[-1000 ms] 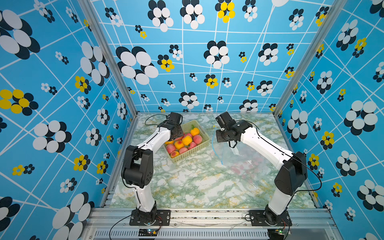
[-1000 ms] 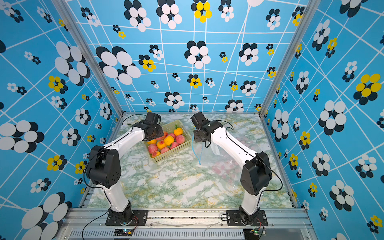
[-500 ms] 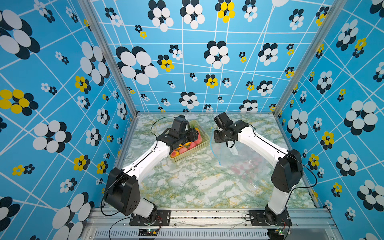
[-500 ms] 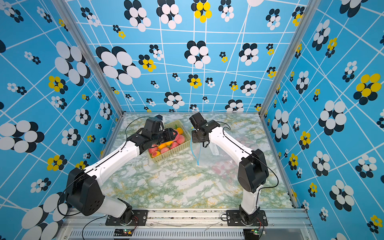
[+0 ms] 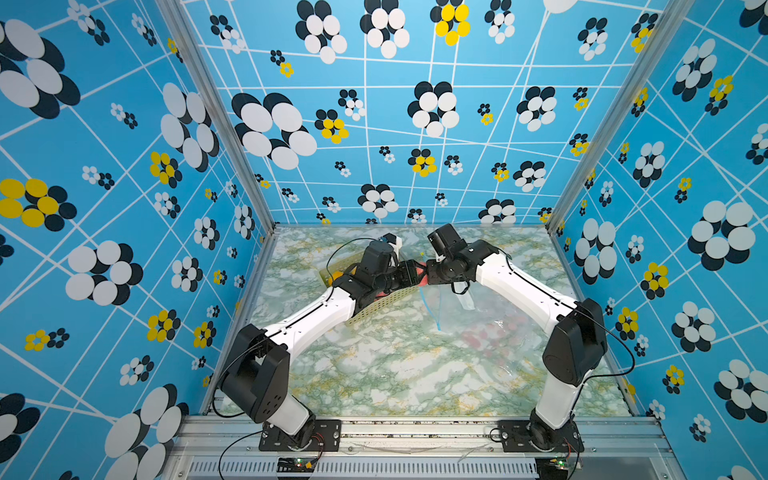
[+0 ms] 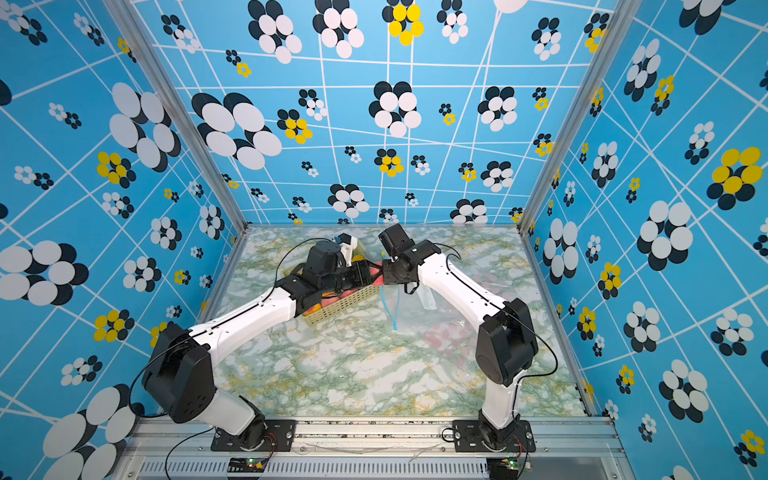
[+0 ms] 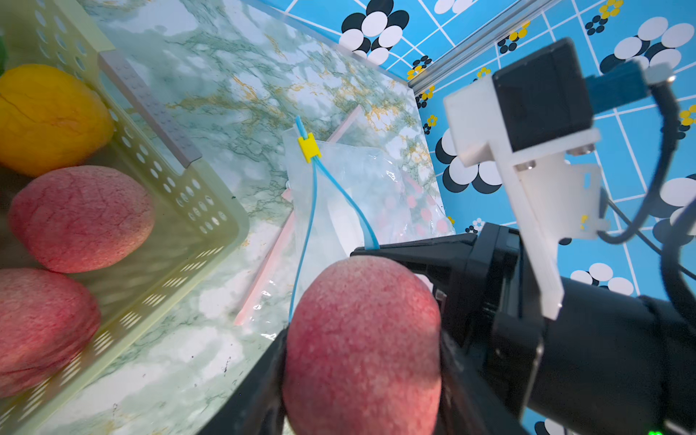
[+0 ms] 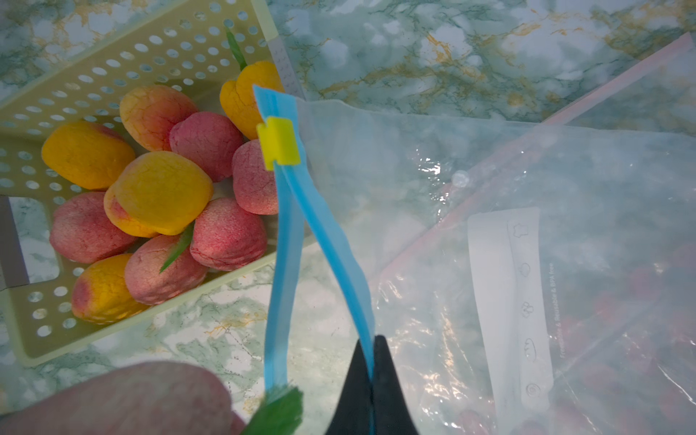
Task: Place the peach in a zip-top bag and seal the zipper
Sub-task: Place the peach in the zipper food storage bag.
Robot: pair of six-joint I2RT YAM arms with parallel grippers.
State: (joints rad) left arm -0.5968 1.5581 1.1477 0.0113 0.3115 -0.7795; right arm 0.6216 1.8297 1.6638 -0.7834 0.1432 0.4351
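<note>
Over the marble table (image 5: 395,365), we see that from the basket (image 7: 180,211) the left gripper (image 5: 412,274), clamped around the peach (image 7: 361,339), has swung across to the right gripper (image 8: 371,363), which pinches up the blue lip (image 8: 331,241) of the zip-top bag (image 8: 489,180), so we judge the drop-in comes next.

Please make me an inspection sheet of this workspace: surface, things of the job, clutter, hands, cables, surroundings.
Surface: table with a green-white marble pattern.
Job's things: peach at the open mouth of the zip-top bag, not yet inside; yellow slider at one end of the blue zipper.
Clutter: basket of pink and orange fruit; second bag, with a pink edge, under the first.
Hands: left hand closed on the peach; right hand shut on one zipper lip.
Cables: black loops on the left arm and at the right wrist.
Surroundings: blue flower-printed walls, metal frame.
</note>
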